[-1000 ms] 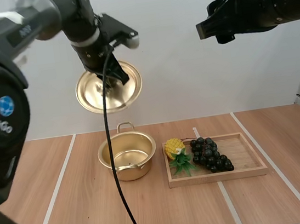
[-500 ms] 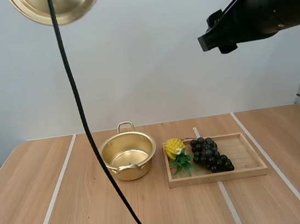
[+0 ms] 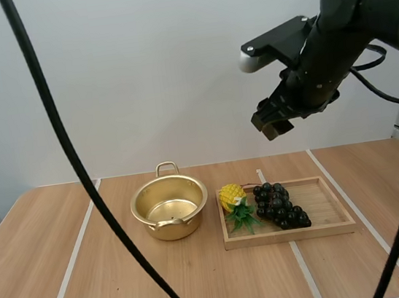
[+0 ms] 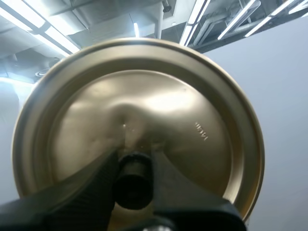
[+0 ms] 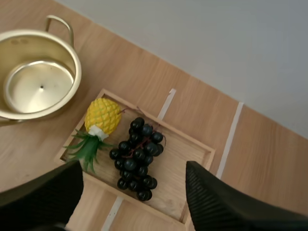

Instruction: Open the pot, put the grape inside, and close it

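The wooden tray [image 3: 327, 210] lay at the pot's [image 3: 167, 230] three o'clock, holding the grapes [image 3: 279, 205]. Your left gripper [image 4: 134, 163] pinched the lid [image 4: 192, 110] by its knob [image 4: 132, 185]; your right gripper [image 3: 273, 121] hung wide apart, empty, above. Descending off-centre risked snagging the pineapple [image 3: 231, 196] at the grapes' nine o'clock.

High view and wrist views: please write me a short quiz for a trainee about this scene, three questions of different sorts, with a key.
1. Fill in: the grapes lie on the tray beside the ____.
2. The left gripper holds: A) a spoon, B) the lid, C) a cup.
3. True or false: the pot stands open and empty.

Key: 1 pineapple; 2 B; 3 true.
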You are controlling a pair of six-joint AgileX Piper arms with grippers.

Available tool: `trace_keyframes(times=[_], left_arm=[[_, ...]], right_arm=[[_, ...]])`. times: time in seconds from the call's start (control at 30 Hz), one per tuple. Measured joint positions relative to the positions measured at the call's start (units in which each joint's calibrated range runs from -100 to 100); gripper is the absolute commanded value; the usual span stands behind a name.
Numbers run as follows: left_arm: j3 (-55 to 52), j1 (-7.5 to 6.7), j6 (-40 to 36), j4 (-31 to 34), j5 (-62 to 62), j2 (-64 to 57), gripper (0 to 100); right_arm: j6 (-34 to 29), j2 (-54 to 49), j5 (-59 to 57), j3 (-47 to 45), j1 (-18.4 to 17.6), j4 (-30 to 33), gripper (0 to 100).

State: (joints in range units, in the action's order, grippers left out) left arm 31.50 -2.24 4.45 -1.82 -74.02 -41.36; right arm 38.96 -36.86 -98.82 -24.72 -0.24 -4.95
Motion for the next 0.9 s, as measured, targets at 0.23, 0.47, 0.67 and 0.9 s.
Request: trace_keyframes(times=[0.23,0.47,0.67,0.9], left_arm=[[3.92,0.00,-0.08,-0.13,0.00,0.00,0],[3.92,0.00,-0.08,-0.34,0.56,-0.10,0],[3.92,0.00,-0.08,-0.34,0.56,-0.10,0],[3.92,0.00,0.68,-0.34,0.72,-0.10,0]], right_arm=[[2.64,9.94,-0.75,0.00,0.00,0.25,100],[3.74,18.06,-0.74,0.00,0.00,-0.52,100],[4.56,23.21,0.06,0.00,0.00,-1.82,100],[4.75,28.31,3.86,-0.50,0.00,-1.84,100]])
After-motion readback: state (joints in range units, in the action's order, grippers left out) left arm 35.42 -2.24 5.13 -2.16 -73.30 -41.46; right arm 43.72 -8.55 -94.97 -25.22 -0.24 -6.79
